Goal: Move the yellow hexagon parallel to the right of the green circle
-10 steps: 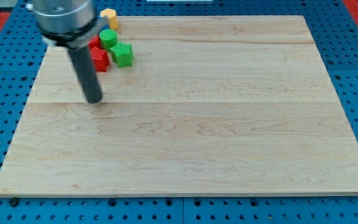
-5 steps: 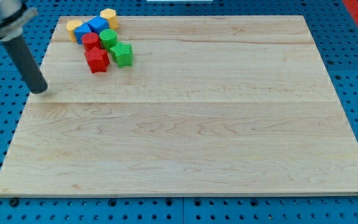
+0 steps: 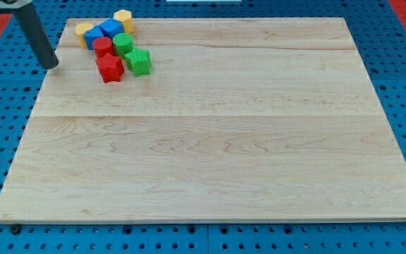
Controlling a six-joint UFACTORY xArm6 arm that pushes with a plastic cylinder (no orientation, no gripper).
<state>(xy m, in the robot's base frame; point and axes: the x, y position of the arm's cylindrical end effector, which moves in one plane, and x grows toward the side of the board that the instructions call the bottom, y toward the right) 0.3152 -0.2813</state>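
Note:
The yellow hexagon [image 3: 123, 19] sits at the board's top edge, at the top of a cluster in the upper left. The green circle [image 3: 122, 44] lies just below it, beside a red circle [image 3: 103, 47]. My tip [image 3: 50, 65] is at the board's left edge, to the left of the cluster, about a block's width away from the nearest blocks and touching none.
The cluster also holds a blue block [image 3: 108, 30], a second blue block [image 3: 94, 37], a yellow block [image 3: 83, 30], a red star-like block [image 3: 110, 68] and a green star-like block [image 3: 139, 61]. The wooden board [image 3: 217, 127] lies on a blue pegboard.
My tip has moved from the board right below the cluster out to the left, then up toward the view's top along the left edge. No block has moved.

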